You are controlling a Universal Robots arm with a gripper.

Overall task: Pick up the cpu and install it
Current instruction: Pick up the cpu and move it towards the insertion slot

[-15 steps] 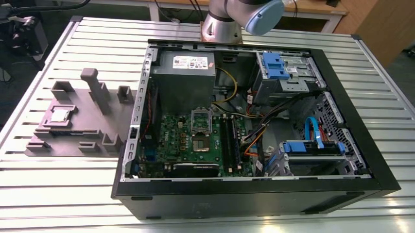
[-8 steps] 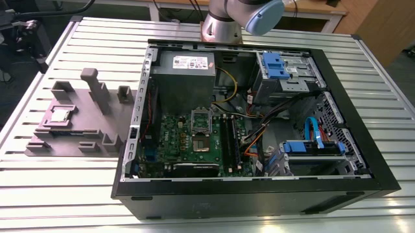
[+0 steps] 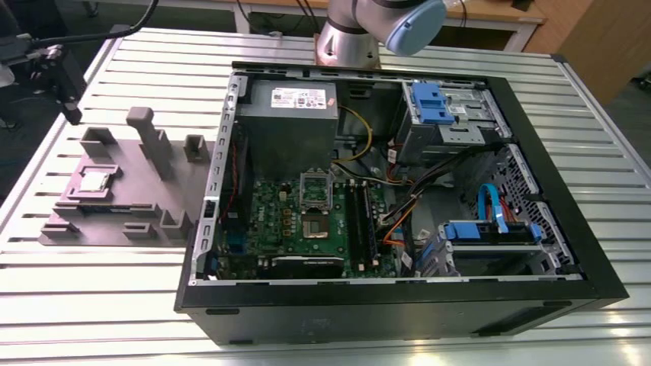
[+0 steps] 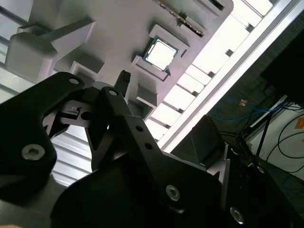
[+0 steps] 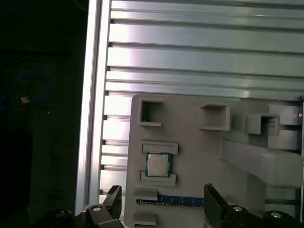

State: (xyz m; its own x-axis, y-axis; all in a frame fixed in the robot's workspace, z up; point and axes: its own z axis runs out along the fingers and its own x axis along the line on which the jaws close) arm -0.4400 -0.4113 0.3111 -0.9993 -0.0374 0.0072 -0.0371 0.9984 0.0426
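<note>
The cpu [image 3: 94, 181] is a small silvery square chip lying flat in a recess of the grey holder block [image 3: 127, 202], at the exterior view's left of the open computer case [image 3: 407, 305]. In both wrist views the cpu [image 5: 158, 165] [image 4: 161, 52] lies bare in its pocket. My gripper [image 3: 66, 107] hangs above the table's far left corner, beyond the holder and apart from the chip. Its black fingers [image 5: 211, 204] stand wide apart with nothing between them, so it is open. Inside the case, the motherboard socket [image 3: 315, 225] sits with its metal lid [image 3: 316, 188] raised.
The case holds a grey power supply [image 3: 290, 103], black memory sticks [image 3: 358, 221], blue drive brackets [image 3: 437, 103] and loose cables [image 3: 407, 206]. Tall posts [image 3: 152, 141] rise from the holder block. The slatted metal table [image 5: 190, 52] ends at an edge [image 5: 90, 95] close to the holder.
</note>
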